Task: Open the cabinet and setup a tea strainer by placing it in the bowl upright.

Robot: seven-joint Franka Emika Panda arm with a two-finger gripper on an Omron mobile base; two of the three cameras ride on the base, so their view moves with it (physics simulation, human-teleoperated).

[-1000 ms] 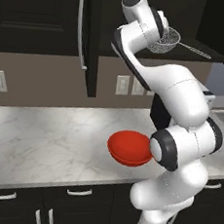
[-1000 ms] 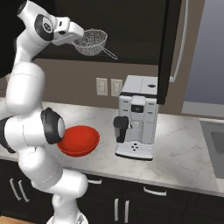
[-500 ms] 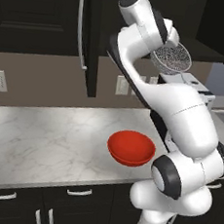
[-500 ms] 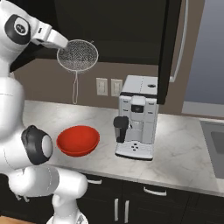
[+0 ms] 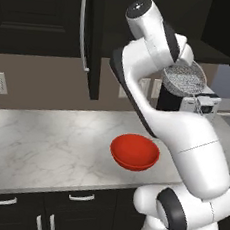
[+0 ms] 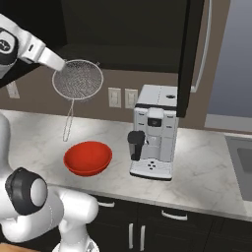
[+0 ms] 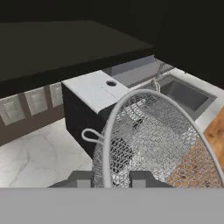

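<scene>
The tea strainer (image 6: 78, 80) hangs in the air with its round mesh head up and its thin handle (image 6: 68, 123) pointing down. My gripper (image 6: 51, 59) is shut on the rim of the head. From the left, the strainer (image 5: 184, 79) shows in front of the coffee machine, up and to the right of the red bowl (image 5: 134, 151). The bowl (image 6: 87, 158) sits on the marble counter, below the strainer. The hand view has the mesh (image 7: 153, 140) right in front of my gripper (image 7: 111, 179). The cabinet stands open, both doors (image 5: 94, 34) (image 6: 189, 54) swung out.
A white and black coffee machine (image 6: 153, 133) stands on the counter right of the bowl. A sink (image 6: 241, 157) lies at the far right. Wall outlets (image 6: 122, 97) sit behind the strainer. The open door's bar handle (image 5: 84, 28) juts forward at upper left. Drawers (image 5: 78, 198) run below the counter.
The strainer has come out of the cabinet and dropped lower. Its handle has turned from sideways to pointing down, and the arm has swung it towards the bowl's side.
</scene>
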